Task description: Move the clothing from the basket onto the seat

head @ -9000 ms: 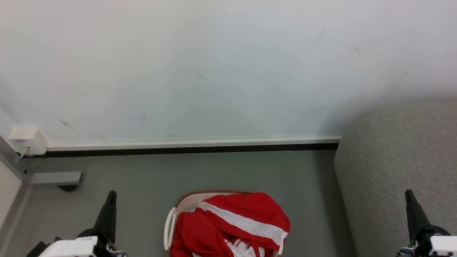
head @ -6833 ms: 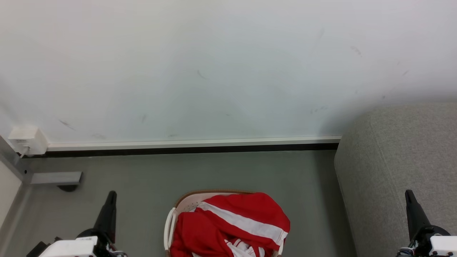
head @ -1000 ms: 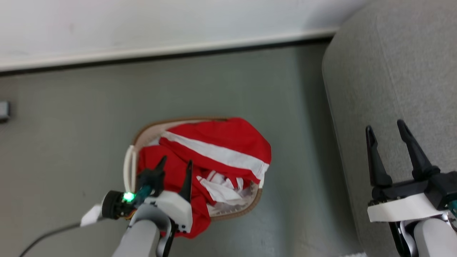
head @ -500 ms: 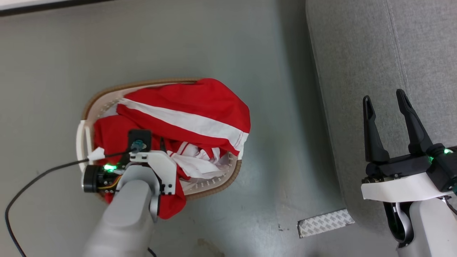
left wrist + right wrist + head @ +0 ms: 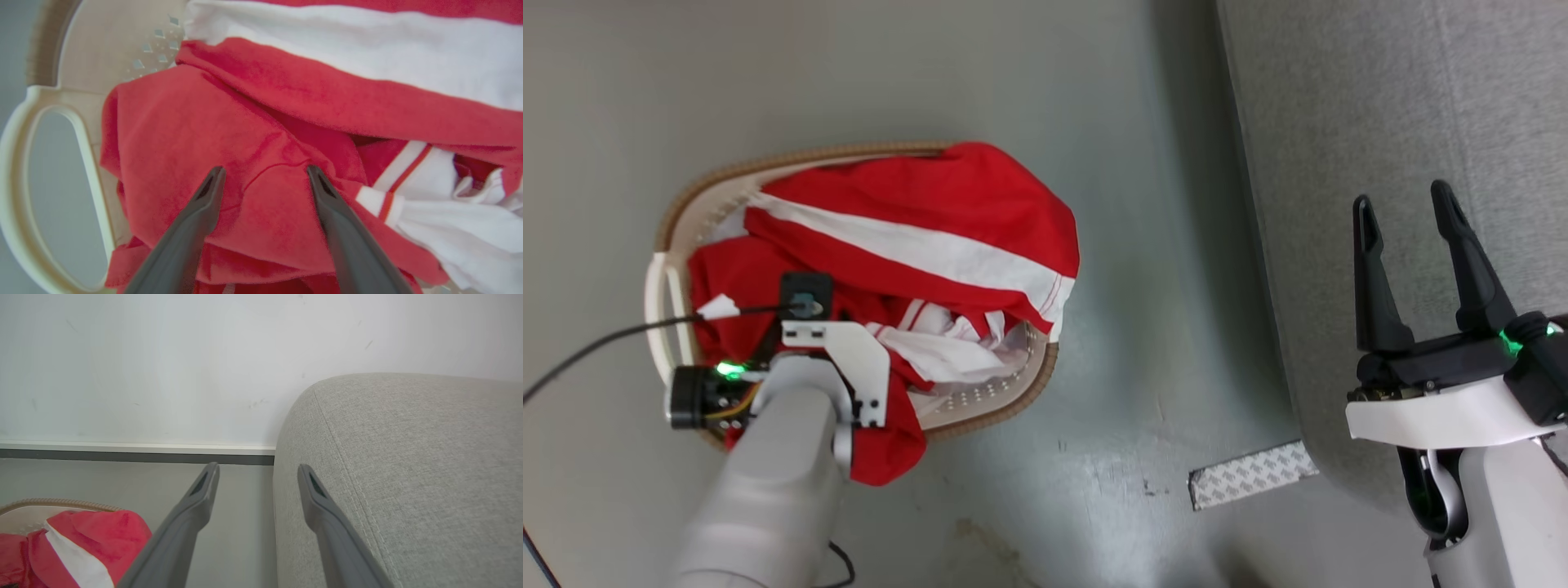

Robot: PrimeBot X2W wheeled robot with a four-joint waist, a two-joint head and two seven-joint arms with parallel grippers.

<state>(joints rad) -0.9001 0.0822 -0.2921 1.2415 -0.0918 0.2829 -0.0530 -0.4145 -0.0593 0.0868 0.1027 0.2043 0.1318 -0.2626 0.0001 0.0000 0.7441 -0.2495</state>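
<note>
Over the laundry basket (image 5: pixel 106 36) | left gripper (image 5: pixel 265 168) jaws spread, red striped clothing (image 5: pixel 253 122) straight ahead of tips | right gripper (image 5: pixel 1403 200) jaws spread above grey seat (image 5: pixel 1339 98), well apart from clothing | left arm nearer

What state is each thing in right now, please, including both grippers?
basket: upright on the floor, heaped full.
clothing: piled inside it, spilling over the rim.
seat: no clothing on the part in view.
left gripper: open, fingers astride a red fold.
right gripper: open, empty, over the seat's edge.
</note>
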